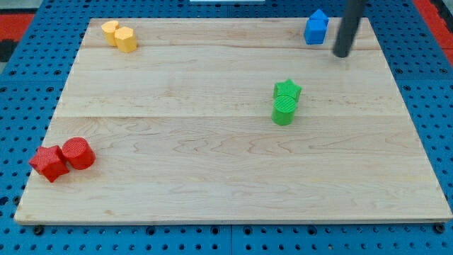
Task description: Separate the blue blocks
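just right of the blue blocks (316,27) at the view's top right: my tip (342,53), close beside, slightly lower, apparently not touching. no jaws to open or clench, only a rod. blue shape seemingly two blocks pressed together, count uncertain. elsewhere two yellow blocks (119,35), two green blocks (286,102), two red blocks (62,159).
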`<state>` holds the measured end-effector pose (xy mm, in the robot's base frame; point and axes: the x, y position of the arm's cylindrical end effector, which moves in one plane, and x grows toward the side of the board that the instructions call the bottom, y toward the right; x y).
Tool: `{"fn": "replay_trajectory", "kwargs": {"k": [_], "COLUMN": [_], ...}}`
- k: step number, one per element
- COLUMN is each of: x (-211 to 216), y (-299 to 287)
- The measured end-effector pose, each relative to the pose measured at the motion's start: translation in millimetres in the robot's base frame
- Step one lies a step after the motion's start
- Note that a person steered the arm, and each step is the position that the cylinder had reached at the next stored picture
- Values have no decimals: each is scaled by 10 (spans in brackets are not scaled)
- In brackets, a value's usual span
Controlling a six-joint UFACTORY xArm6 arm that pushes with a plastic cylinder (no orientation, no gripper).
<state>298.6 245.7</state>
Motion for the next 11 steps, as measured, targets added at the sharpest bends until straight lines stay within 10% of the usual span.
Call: {"fn": "replay_trajectory", "kwargs": {"k": [3,5,11], "x": [-1063,-1071,-1074], "y": [654,-586,-496]}}
